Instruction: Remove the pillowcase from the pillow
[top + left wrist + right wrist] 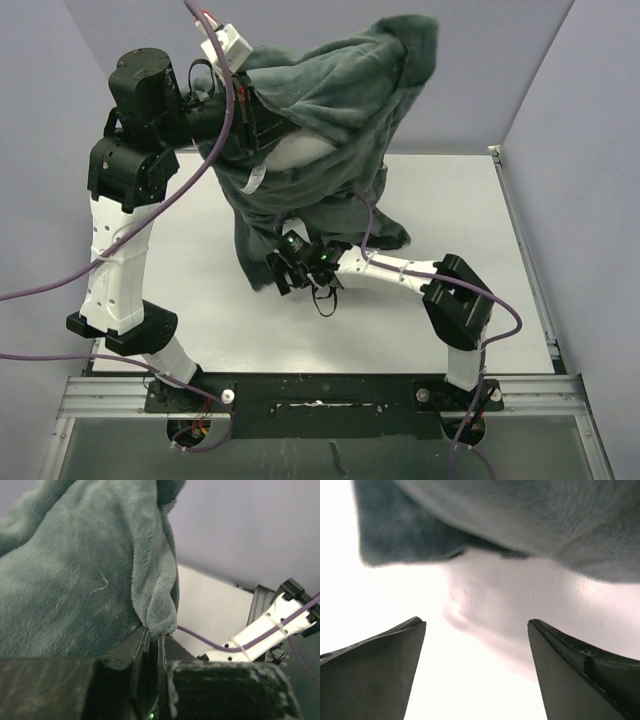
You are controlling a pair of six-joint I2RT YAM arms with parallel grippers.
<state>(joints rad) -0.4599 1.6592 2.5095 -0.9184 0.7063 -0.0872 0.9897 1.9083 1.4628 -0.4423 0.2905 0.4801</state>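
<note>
**A:** Two things hang together in the upper middle of the overhead view: the pillowcase (340, 90), lifted above the worktop (190, 260), and the pillow (300, 155), showing white through its opening. How would they handle?

**B:** Soft and limp, I'd judge. The pillowcase is plush fleece that drapes in thick folds, so it will likely bunch and drag rather than slide cleanly. The pillow looks plump, light and squashy, with nothing to break.

**A:** Who has hold?

**B:** The left jaws are clamped on a pinched fold of the fleece, at the lower middle of the left wrist view. The right jaws stand wide apart and hold nothing. They sit just under the bundle, and the pale worktop fills the gap between them in the right wrist view.

**A:** Where to grip, then?

**B:** On the pillow's exposed white bulge in the overhead view, below the fleece hem, without catching the cover too.

**A:** And its look?

**B:** Dark grey-green and fuzzy, and no patterned face shows. The lower folds reach down near the worktop, but I cannot tell whether they touch.
</note>
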